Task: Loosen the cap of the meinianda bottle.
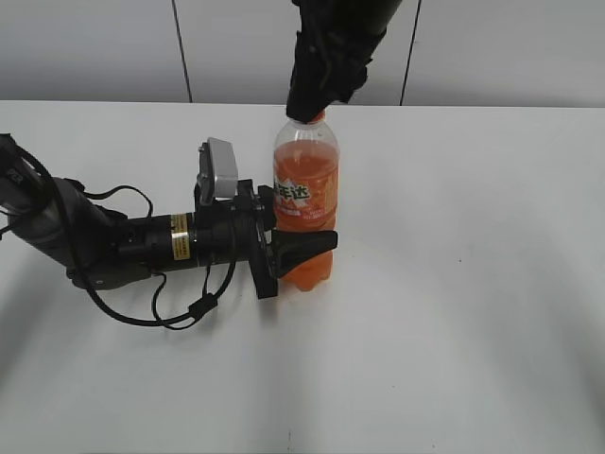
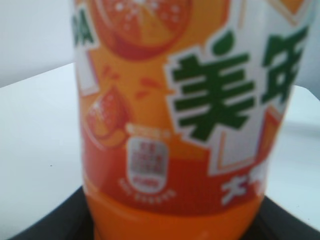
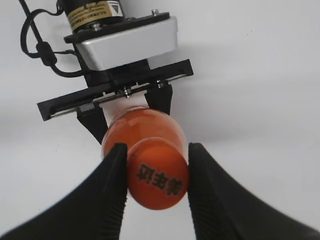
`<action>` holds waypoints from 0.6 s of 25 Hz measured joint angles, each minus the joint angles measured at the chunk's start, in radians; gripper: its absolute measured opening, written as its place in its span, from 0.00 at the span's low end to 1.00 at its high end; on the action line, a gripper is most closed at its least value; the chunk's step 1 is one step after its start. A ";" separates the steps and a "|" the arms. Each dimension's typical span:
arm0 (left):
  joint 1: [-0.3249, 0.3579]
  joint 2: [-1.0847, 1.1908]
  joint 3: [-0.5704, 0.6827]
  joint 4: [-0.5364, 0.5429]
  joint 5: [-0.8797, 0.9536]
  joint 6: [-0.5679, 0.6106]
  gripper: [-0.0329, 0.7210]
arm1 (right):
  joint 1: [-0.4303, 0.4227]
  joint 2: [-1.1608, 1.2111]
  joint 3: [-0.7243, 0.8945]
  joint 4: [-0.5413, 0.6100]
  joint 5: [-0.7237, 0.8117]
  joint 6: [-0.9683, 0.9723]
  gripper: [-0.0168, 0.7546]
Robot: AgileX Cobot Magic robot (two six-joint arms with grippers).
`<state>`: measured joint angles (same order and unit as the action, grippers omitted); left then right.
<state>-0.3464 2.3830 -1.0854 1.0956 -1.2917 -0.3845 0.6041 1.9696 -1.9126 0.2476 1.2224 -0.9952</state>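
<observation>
Black fingers [image 3: 112, 200] of the right pincer [image 3: 156, 172] pinch the cap [image 3: 157, 175] from both sides, right up close! Below it, the meinianda bottle [image 1: 306, 203] stands upright on the white table [image 1: 473, 284], with the left pincer [image 1: 301, 248] clamped round its lower body, bracing it. Grip's set on top and bottom, so this looks like the twisting step. Next call: rotate that right wrist while the left holds firm, no slipping.

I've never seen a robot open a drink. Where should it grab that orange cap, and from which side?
On the cap's ribbed sides, coming straight down from above, one finger on each side. The bottle stands upright, so the cap faces up. The right claw already sits there, while the left claw steadies the bottle's body.
</observation>
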 joint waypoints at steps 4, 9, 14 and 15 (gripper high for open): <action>0.000 0.000 0.000 0.003 0.000 0.001 0.56 | 0.000 0.000 -0.001 0.018 0.005 -0.156 0.38; 0.000 0.000 0.000 0.004 0.000 0.001 0.56 | 0.000 0.000 -0.001 0.023 0.011 -0.304 0.38; 0.000 0.000 0.000 0.004 0.000 0.001 0.56 | 0.000 0.000 -0.001 0.026 0.013 -0.379 0.38; 0.000 0.000 0.000 0.004 0.000 0.001 0.56 | 0.000 0.000 -0.001 0.027 0.014 -0.384 0.38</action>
<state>-0.3464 2.3830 -1.0854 1.0998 -1.2917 -0.3836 0.6041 1.9696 -1.9137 0.2746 1.2361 -1.3796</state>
